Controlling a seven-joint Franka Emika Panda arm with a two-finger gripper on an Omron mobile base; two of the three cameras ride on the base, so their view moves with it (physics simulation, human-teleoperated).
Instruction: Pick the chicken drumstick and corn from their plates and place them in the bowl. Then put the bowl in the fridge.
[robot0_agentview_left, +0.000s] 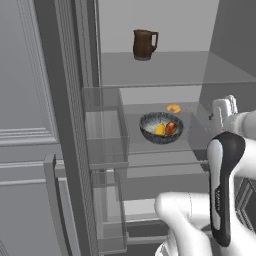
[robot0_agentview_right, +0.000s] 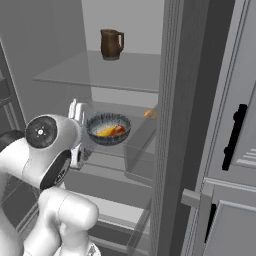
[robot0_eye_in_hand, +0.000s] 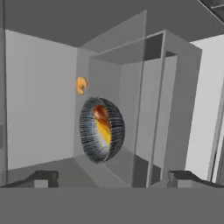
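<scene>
The grey-blue mottled bowl (robot0_agentview_left: 159, 139) (robot0_agentview_right: 107, 140) (robot0_eye_in_hand: 89, 140) stands on the middle glass shelf of the open fridge (robot0_agentview_left: 65, 75). Inside it lie the yellow corn (robot0_agentview_left: 160, 129) (robot0_agentview_right: 105, 133) (robot0_eye_in_hand: 105, 132) and the reddish-brown chicken drumstick (robot0_agentview_left: 171, 128) (robot0_agentview_right: 119, 130) (robot0_eye_in_hand: 100, 112). My gripper (robot0_agentview_left: 223, 107) (robot0_agentview_right: 76, 113) (robot0_eye_in_hand: 113, 179) hangs open in front of the shelf, apart from the bowl and off to its right in the left base view, with nothing between its fingers. The plates are out of view.
A brown jug (robot0_agentview_left: 144, 45) (robot0_agentview_right: 111, 44) stands on the upper glass shelf. A small orange item (robot0_agentview_left: 173, 108) (robot0_agentview_right: 149, 114) (robot0_eye_in_hand: 81, 85) lies at the back of the bowl's shelf. Clear door bins (robot0_agentview_left: 102, 130) flank the shelves on the open door. A lower shelf lies beneath.
</scene>
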